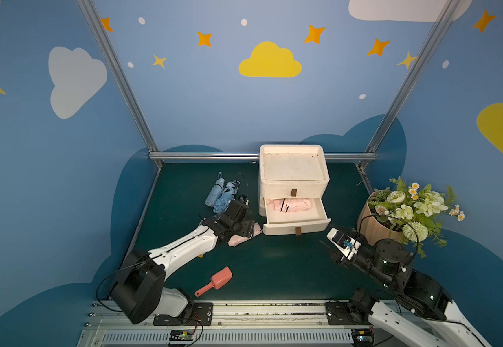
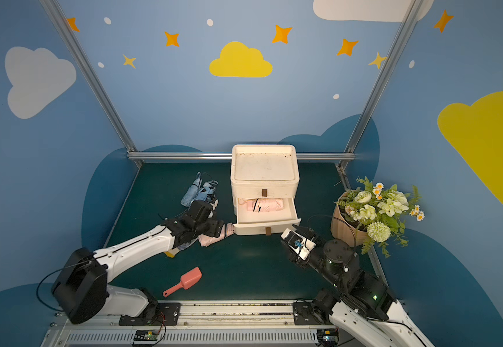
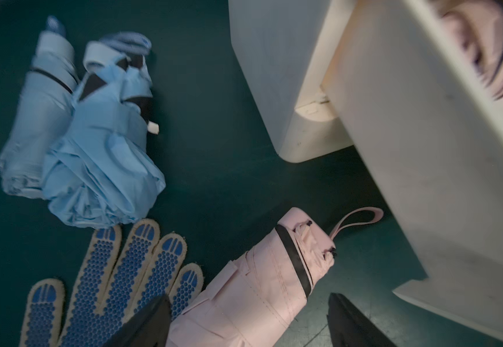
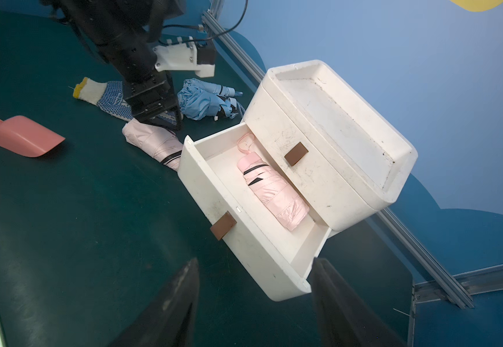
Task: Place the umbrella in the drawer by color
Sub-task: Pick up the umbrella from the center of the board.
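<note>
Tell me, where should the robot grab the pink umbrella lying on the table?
Probably around the middle of the pink umbrella, coming from above with the left gripper across its narrow width. It lies flat as a long roll, and the open drawer crowds its strap end.

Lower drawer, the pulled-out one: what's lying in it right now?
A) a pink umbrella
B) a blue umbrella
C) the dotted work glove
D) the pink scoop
A: a folded pink umbrella lies along the inside of the open lower drawer, while the blue umbrellas lie outside it beside the cabinet.
</note>
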`<state>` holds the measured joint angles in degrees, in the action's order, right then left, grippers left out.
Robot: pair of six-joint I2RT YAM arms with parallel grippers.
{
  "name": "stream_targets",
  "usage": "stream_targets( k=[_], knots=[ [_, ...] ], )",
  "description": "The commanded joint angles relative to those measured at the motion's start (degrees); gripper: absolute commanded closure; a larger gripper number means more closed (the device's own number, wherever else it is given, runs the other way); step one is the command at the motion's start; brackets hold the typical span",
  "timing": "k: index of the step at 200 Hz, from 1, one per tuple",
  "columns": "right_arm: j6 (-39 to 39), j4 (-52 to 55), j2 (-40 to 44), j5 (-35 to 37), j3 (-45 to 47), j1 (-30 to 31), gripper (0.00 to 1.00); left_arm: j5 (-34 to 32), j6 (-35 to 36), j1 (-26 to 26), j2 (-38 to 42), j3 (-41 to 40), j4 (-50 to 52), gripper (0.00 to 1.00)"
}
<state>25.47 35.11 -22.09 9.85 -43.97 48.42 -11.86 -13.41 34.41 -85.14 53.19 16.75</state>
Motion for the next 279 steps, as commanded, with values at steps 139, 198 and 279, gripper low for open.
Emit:
stream_targets(
  k=[139, 198, 279],
  knots=[
    [2.21, -3.65, 6.71, -1.00, 5.11, 0.09, 0.31, 14.15, 6.58, -1.84, -19.35, 13.55, 14.72, 0.56],
    [2.17, -4.84, 6.65, -0.49, 5.12, 0.07, 0.31, 13.81, 3.02, -0.28, -17.28, 7.04, 12.29, 0.88],
    [-1.70, -5.83, 5.32, -1.53, 4.42, 0.09, 0.31, -1.80, -2.17, -0.14, 7.19, -0.31, 7.92, 0.98]
  ],
)
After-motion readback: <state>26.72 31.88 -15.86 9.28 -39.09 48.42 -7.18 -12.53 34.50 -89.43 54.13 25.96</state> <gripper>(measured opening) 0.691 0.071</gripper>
